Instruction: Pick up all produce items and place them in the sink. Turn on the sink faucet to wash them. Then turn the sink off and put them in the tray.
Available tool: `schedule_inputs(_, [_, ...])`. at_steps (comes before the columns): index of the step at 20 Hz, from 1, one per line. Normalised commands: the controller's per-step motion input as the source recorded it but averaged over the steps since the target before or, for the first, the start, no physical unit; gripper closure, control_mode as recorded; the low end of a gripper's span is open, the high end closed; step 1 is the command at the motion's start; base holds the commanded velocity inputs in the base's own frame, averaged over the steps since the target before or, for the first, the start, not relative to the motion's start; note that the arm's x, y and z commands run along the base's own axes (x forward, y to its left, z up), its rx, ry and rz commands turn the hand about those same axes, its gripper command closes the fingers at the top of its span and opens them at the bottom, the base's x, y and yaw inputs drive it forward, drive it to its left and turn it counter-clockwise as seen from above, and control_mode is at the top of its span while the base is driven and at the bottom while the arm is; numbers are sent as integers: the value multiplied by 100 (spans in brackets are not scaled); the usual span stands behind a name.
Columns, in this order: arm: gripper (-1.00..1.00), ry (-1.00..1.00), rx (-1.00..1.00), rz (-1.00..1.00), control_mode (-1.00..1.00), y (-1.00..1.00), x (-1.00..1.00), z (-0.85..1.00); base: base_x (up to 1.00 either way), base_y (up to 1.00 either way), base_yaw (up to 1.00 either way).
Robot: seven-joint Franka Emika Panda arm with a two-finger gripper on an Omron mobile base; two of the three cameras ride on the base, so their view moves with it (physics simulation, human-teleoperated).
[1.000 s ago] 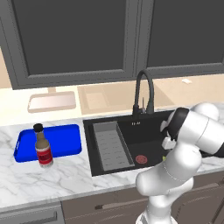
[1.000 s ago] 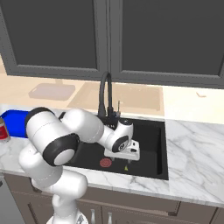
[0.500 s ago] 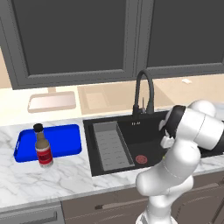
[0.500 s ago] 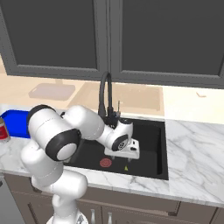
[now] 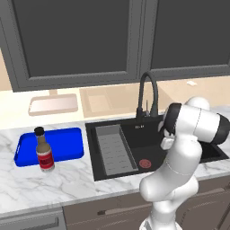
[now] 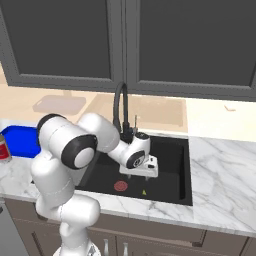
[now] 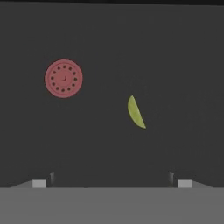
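Raised slightly in the large black recessed sink (image 6: 172, 150) since the earlier frame: two-finger gripper (image 6: 141, 173), jaws fully apart, clamped on nothing. Lying on the basin floor directly beyond the fingertips, slightly toward the right finger: one small yellow-green lime-like fruit (image 7: 135, 112), long axis nearly along the approach. Beside it, one red round drain (image 7: 64, 78). On the counter: one blue tray (image 5: 67, 143), one brown bottle (image 5: 43, 150).
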Motion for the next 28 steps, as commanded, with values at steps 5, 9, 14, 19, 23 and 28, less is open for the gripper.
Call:
schedule_inputs(5, [-100, 0, 3, 4, -100, -6, 23, -21, 0, 0, 0])
schedule_inputs(9, [-100, 0, 4, 11, -100, -16, 20, -18, 0, 0, 0])
schedule_inputs(14, [-100, 0, 1, 13, -100, -15, 18, -24, 0, 0, 0])
schedule_inputs(19, [-100, 0, 0, 7, -100, -1, 10, -13, 0, 0, 0])
schedule_inputs(23, [-100, 0, 0, 0, -100, 0, 2, -8, 0, 0, 0])
schedule_inputs(28, [-100, 0, 0, 0, -100, 0, 3, -18, 0, 0, 0])
